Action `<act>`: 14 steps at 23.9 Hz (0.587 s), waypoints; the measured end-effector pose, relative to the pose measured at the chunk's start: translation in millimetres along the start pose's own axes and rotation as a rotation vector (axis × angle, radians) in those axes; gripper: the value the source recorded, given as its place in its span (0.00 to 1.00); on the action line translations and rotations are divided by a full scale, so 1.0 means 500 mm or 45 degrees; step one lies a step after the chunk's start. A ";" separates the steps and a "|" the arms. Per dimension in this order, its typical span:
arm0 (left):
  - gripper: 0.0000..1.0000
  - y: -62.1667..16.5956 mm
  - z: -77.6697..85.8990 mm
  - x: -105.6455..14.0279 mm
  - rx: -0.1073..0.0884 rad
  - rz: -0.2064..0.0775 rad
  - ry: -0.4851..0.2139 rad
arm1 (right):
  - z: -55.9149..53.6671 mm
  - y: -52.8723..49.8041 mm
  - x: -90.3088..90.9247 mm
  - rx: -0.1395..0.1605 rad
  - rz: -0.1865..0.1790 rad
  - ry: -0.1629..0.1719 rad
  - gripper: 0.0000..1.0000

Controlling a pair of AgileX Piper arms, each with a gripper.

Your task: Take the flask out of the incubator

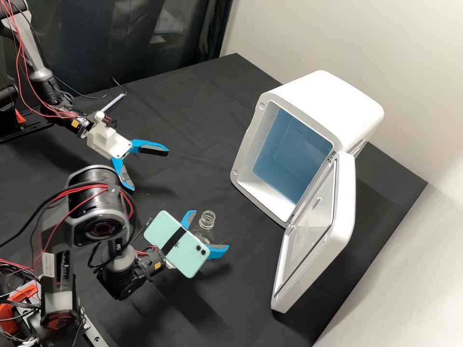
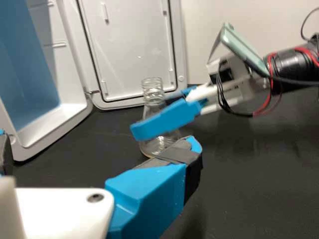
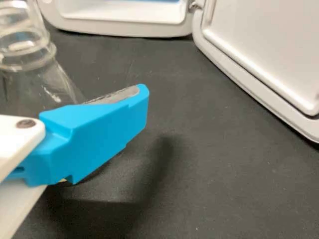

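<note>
1. Fingers (image 1: pixel 218 249) of the right tool (image 1: pixel 205 234) stand spread, straddling the flask (image 1: pixel 206 221); pads seemingly just short of the glass.
2. Upright on the desk (image 1: pixel 193 106), neck up, it sits outside the incubator (image 1: pixel 333 103), before its open door (image 1: pixel 340 202).
3. Farther off, the left tool (image 1: pixel 148 168) hangs wide open.

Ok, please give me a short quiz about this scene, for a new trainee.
1. True or false: the flask stands inside the incubator.
2. The incubator door is: A shut, B open, C taken off.
3. Which arm's gripper is at the flask on the bench?
Key: 1 false, it stands on the bench; 2 B; 3 the right gripper.
</note>
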 end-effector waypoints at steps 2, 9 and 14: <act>1.00 -0.001 0.005 0.000 0.002 -0.001 -0.008 | -0.005 0.007 -0.012 0.013 0.027 0.013 1.00; 1.00 -0.006 0.018 -0.008 0.001 0.137 0.018 | -0.043 0.031 -0.046 0.092 0.101 0.147 1.00; 1.00 -0.016 0.028 -0.012 -0.027 0.145 0.008 | -0.053 0.042 -0.060 0.190 0.113 0.200 1.00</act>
